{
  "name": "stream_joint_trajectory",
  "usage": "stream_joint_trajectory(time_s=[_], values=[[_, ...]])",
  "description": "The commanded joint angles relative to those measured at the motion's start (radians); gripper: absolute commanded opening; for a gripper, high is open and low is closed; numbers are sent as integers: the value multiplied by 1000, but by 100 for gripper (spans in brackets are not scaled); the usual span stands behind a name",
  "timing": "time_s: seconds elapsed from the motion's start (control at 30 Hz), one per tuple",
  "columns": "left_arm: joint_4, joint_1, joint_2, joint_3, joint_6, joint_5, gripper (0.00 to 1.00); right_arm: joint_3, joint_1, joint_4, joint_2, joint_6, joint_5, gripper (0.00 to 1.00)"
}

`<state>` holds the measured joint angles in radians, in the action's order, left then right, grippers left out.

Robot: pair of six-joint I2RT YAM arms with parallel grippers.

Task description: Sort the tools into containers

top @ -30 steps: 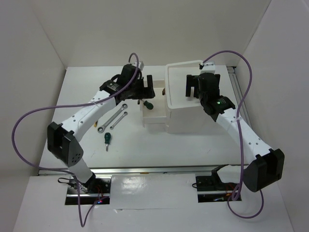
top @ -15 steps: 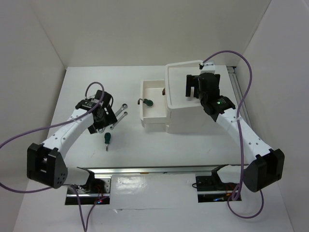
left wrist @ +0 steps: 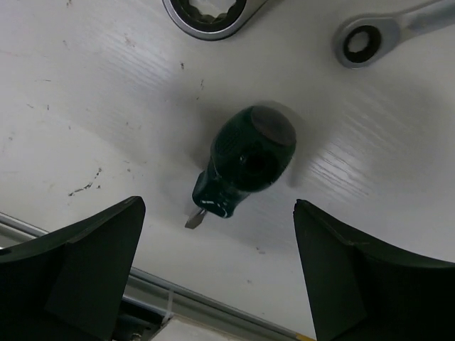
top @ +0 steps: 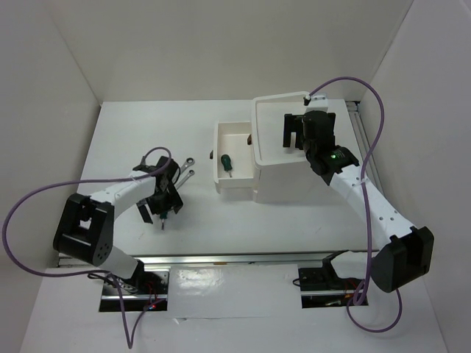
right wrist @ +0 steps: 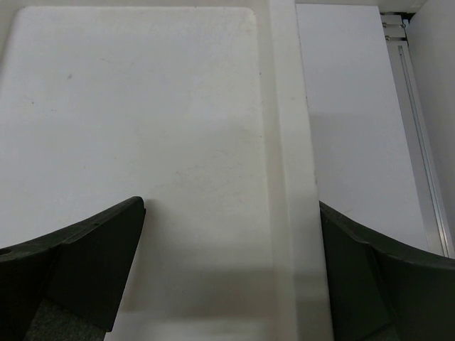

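My left gripper [top: 161, 208] is open, pointing down over a stubby green-handled screwdriver [left wrist: 248, 160] that lies on the table. The screwdriver sits between and just ahead of the fingers [left wrist: 82, 266], which do not touch it. Two silver ratchet wrenches [top: 188, 161] lie just beyond; their heads [left wrist: 213, 11] show in the left wrist view. A second green screwdriver [top: 226, 162] lies in the open drawer [top: 218, 147] of the white cabinet [top: 294, 180]. My right gripper [top: 294, 134] is open and empty over the cabinet's top tray [right wrist: 284, 142]. Pliers and the red screwdriver are not visible.
White walls enclose the table on three sides. A metal rail [left wrist: 206, 302] runs along the table's near edge, close behind the left gripper. Another rail [right wrist: 416, 142] runs along the table's right side past the cabinet. Purple cables loop from both arms.
My left arm has drawn back from the open drawer, leaving a green screwdriver in it, and moved to the near left over the other green screwdriver. The right arm has not moved.
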<state>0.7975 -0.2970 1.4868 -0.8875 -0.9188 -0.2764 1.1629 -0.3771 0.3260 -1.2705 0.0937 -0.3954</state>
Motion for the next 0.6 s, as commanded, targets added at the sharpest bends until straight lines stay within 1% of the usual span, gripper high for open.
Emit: stream_joint_trajectory(time_s=[0.0, 0.07, 0.17, 0.2, 0.23, 0.3, 0.37, 0.4, 0.43, 0.53, 0.57], values=[[-67, 9, 45, 24, -5, -10, 98, -45, -17, 171, -1, 57, 82, 100], [-112, 44, 98, 33, 39, -1, 94, -45, -17, 171, 8, 57, 82, 100], [-136, 62, 148, 33, 53, 29, 91, -45, -17, 171, 8, 57, 82, 100], [-147, 62, 148, 33, 54, 29, 88, -45, -17, 171, 8, 57, 82, 100], [-147, 62, 162, 33, 54, 29, 83, -45, -17, 171, 8, 57, 82, 100], [-158, 62, 174, 33, 63, 40, 58, -45, -17, 171, 8, 57, 82, 100], [-158, 62, 175, 33, 63, 40, 21, -45, -17, 162, 8, 57, 82, 100], [-158, 53, 175, 44, 63, 49, 8, -45, -17, 162, 8, 57, 82, 100], [-158, 53, 164, 44, 63, 49, 0, -45, -17, 162, 8, 57, 73, 100], [-130, 15, 113, 55, 52, 49, 0, -45, -17, 162, -3, 57, 73, 100], [-97, -14, 55, 38, 52, 37, 0, -45, -17, 162, -3, 57, 73, 100]])
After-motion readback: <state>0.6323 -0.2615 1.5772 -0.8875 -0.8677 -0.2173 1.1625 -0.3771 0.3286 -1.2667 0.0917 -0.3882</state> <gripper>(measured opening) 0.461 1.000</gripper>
